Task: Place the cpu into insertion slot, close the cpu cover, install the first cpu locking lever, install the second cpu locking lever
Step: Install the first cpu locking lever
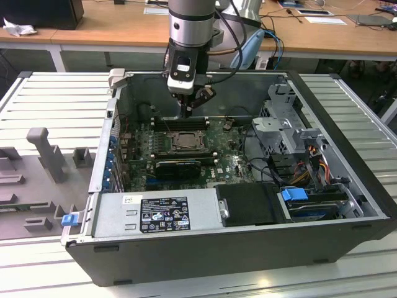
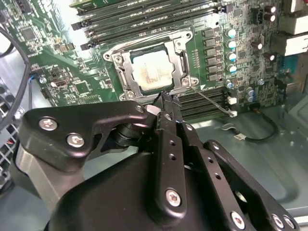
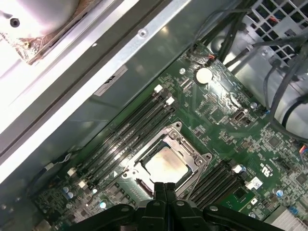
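Exterior overview; both wrist views close above cpu (image 2: 150,71) (image 3: 166,166)

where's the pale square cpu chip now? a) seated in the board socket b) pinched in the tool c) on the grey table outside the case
a: the pale square cpu chip sits framed by the dull silver square cover; the shut tool holds nothing.

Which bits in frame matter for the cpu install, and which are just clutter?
Job: cpu; cpu cover, down over it; insertion slot; gripper, at the slot's edge.
Lying about: memory slots; coin cell; power supply; cables.
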### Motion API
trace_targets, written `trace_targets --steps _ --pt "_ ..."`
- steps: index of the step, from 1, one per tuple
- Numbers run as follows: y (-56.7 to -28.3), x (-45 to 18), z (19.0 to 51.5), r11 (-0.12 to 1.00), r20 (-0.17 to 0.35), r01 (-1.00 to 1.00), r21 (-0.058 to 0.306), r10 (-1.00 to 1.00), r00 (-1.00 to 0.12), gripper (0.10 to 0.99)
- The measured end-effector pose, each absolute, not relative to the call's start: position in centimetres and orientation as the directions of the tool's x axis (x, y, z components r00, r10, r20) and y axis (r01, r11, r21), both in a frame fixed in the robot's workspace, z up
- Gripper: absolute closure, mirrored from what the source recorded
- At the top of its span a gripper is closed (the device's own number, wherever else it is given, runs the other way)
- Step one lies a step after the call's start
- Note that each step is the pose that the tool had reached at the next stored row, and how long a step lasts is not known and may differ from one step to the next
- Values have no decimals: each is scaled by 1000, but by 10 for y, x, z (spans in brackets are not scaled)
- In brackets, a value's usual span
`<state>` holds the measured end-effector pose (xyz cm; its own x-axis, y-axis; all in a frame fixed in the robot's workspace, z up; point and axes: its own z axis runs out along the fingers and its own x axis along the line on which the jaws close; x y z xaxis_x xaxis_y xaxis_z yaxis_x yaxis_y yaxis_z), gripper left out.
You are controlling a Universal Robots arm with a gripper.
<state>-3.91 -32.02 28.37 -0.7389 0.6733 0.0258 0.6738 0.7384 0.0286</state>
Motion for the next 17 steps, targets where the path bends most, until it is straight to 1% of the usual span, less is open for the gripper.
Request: trace_targets --steps 8,17 --pt "-320 -39 284 839 26 543 29 542 -840 980" --pt "-320 -39 283 940 26 339 29 339 -941 980"
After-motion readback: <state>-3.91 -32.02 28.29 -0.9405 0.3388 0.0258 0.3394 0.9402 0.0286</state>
